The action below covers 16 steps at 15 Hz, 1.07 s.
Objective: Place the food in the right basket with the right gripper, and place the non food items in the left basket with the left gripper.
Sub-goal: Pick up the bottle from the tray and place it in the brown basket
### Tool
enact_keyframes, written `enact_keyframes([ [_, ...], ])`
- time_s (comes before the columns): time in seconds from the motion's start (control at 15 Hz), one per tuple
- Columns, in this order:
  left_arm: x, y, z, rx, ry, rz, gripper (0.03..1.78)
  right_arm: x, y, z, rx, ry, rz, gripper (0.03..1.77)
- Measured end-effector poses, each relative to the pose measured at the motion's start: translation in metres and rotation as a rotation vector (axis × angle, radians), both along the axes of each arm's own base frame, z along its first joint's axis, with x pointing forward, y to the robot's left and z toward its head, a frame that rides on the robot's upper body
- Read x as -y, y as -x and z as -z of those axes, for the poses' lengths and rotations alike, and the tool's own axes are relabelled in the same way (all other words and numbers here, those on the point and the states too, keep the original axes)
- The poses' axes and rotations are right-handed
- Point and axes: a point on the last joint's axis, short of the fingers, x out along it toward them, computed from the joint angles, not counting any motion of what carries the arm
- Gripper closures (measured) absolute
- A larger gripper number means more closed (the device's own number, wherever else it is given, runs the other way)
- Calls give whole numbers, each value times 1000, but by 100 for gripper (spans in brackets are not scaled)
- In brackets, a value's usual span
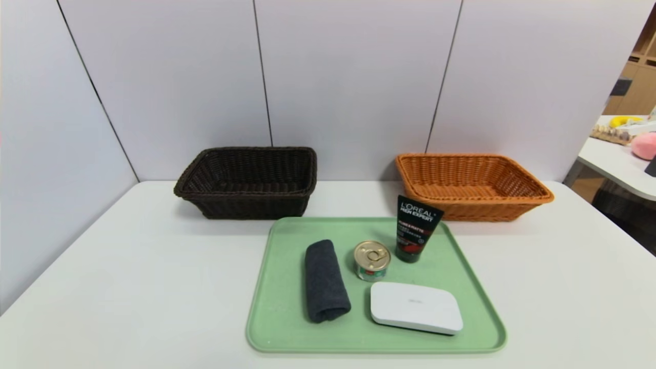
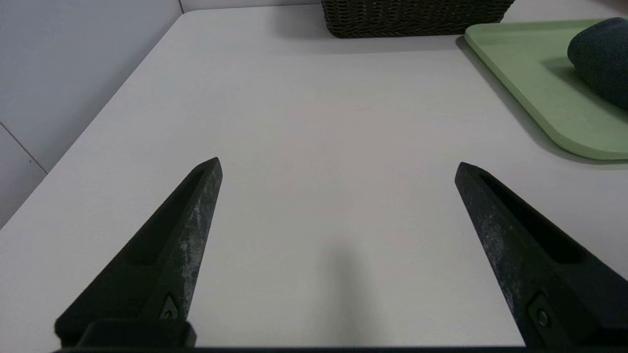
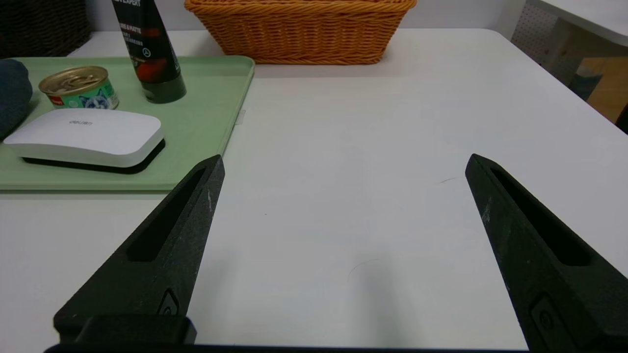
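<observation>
1. A green tray [image 1: 277,307] lies on the white table [image 1: 128,287], in front of the gap between the two baskets, and carries all four items
2. The tin can [image 1: 372,260] stands upright near the tray's middle, gold pull-ring lid up, with the rolled dark grey cloth [image 1: 325,281] just to its left and the black L'Oreal tube [image 1: 414,228] standing cap-down just behind and to its right
3. The flat white box [image 1: 416,307] lies in front of the can, close to it, toward the tray's near right side
4. The dark brown basket [image 1: 248,182] sits at the back left against the wall panels [image 1: 348,77]; the orange-tan basket [image 1: 471,187] sits at the back right; both show nothing inside
5. The tube's top overlaps the orange-tan basket's near left corner in the head view, so it stands between the can and that basket
6. The left gripper [image 2: 337,169] hangs above bare table on the tray's left, fingers spread wide, holding nothing; the cloth's end and the dark basket's base show beyond it
7. The right gripper [image 3: 345,164] hangs above bare table on the tray's right, fingers likewise spread wide and holding nothing
8. A second table [image 1: 620,159] with small coloured things stands off at the far right
</observation>
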Motion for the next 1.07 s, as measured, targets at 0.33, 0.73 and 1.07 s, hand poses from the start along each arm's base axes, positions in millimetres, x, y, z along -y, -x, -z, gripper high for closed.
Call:
enact_keyframes([
  [0.33,0,0,0,2,-8,0,12,0,0,0,-5,31,-6,10],
  [0.73,0,16,-33,28,-7,24,12,-2,8,-33,36,90,-69,10],
  [1.07,1,21,-99,30,-8,45,12,-3,6,-132,89,98,-143,10],
])
